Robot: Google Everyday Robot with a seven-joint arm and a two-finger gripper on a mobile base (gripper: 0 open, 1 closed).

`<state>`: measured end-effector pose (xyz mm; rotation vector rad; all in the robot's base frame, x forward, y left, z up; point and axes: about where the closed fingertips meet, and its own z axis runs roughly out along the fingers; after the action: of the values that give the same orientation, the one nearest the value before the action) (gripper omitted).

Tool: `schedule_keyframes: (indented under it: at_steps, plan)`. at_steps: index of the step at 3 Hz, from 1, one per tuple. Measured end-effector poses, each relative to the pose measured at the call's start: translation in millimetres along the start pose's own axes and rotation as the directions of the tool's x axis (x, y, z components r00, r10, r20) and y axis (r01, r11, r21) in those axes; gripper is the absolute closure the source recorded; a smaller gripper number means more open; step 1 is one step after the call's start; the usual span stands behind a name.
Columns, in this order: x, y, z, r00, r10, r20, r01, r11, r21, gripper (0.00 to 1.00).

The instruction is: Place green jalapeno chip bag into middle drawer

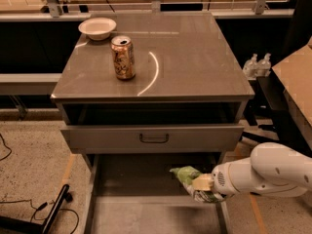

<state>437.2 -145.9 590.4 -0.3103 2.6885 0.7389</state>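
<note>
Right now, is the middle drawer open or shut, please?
Open: the middle drawer is pulled out below the handled drawer, its floor exposed. The gripper holds the chip bag over its right side.

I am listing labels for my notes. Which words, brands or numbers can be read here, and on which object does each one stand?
No text can be read.
On the gold soda can: print, too blurred to read.
On the green jalapeno chip bag, held by the pincer above the right side of the middle drawer: pale print, unreadable.
On the two bottles: labels too small to read.
</note>
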Motion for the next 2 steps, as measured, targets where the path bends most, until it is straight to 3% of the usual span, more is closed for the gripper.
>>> schedule_keyframes:
  at_steps: [2]
  plan:
    - [0.1, 1.7, 0.6, 1.0, -0.004, -0.003, 0.004, 1.0, -0.001, 0.58]
